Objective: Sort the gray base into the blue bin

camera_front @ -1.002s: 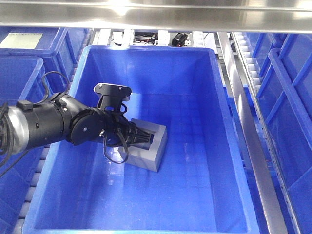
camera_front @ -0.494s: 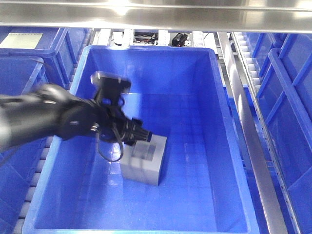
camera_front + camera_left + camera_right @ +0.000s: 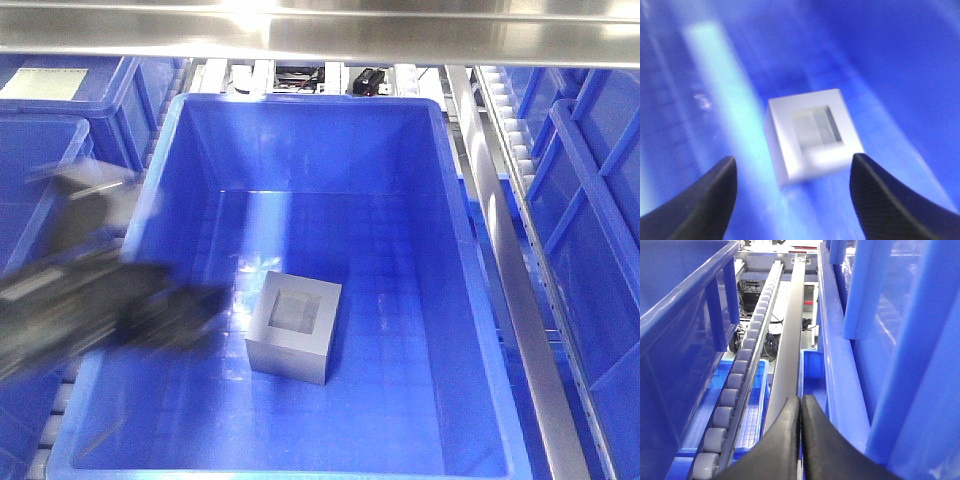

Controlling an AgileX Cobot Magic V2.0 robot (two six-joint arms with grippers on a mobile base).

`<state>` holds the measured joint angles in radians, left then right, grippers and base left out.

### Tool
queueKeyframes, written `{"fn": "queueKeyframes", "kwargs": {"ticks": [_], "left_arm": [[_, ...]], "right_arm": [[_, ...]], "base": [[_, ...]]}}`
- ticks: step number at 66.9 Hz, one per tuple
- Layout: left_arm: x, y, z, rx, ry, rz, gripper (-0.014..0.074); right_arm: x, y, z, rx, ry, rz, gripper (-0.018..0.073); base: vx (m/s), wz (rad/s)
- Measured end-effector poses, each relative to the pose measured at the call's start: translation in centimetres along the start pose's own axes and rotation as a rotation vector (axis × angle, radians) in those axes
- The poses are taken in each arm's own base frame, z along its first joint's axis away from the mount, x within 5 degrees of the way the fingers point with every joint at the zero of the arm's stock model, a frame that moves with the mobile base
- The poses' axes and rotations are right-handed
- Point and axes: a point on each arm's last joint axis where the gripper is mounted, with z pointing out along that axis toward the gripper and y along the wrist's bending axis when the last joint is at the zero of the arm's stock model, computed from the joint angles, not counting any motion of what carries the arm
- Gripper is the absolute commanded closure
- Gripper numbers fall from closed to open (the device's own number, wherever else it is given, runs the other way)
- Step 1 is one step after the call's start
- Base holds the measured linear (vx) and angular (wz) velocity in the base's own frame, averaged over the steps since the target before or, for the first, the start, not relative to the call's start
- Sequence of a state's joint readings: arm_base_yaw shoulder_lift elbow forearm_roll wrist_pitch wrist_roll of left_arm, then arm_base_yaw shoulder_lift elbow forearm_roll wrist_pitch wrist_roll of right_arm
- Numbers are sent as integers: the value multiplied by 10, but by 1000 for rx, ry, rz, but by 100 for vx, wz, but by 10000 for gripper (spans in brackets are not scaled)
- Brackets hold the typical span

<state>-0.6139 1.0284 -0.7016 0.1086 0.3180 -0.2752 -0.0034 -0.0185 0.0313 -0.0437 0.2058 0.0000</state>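
Observation:
The gray base [image 3: 294,326] lies on the floor of the blue bin [image 3: 470,300], its square recess facing up. It also shows in the left wrist view [image 3: 812,135], free of the fingers. My left gripper [image 3: 205,305] is a motion-blurred dark shape at the bin's left wall, to the left of the base. In the left wrist view it [image 3: 792,187] is open and empty, with the base beyond the gap. My right gripper [image 3: 801,407] is shut and empty, outside the bin beside a roller rail.
Narrower ribbed blue bins [image 3: 40,150] stand to the left and right [image 3: 590,200]. A steel bar [image 3: 320,30] spans the top. Roller conveyor rails [image 3: 740,375] and a steel strip [image 3: 505,270] run beside the bins.
My left gripper has let go of the gray base and pulled back fast to the left. The base has settled flat on the bin floor, recess up.

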Motion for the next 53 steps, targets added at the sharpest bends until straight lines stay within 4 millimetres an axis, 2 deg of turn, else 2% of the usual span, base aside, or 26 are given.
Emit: {"fn": "queueKeyframes", "kwargs": {"ticks": [11, 23, 33, 42, 47, 53], "left_arm": [[29, 7, -55, 25, -143, -5, 127], [63, 15, -100, 48, -300, -4, 150], [87, 20, -116, 52, -350, -7, 215], [91, 21, -121, 57, -382, -8, 305], [91, 21, -121, 57, -384, -8, 392], [91, 21, -121, 58, -384, -8, 537]], "right_arm": [[0, 0, 0, 0, 0, 0, 564], [0, 0, 0, 0, 0, 0, 564], [0, 0, 0, 0, 0, 0, 564], [0, 0, 0, 0, 0, 0, 564], [0, 0, 0, 0, 0, 0, 564], [0, 0, 0, 0, 0, 0, 564]], "base": [[0, 0], [0, 0], [0, 0], [0, 0], [0, 0], [0, 0]]}}
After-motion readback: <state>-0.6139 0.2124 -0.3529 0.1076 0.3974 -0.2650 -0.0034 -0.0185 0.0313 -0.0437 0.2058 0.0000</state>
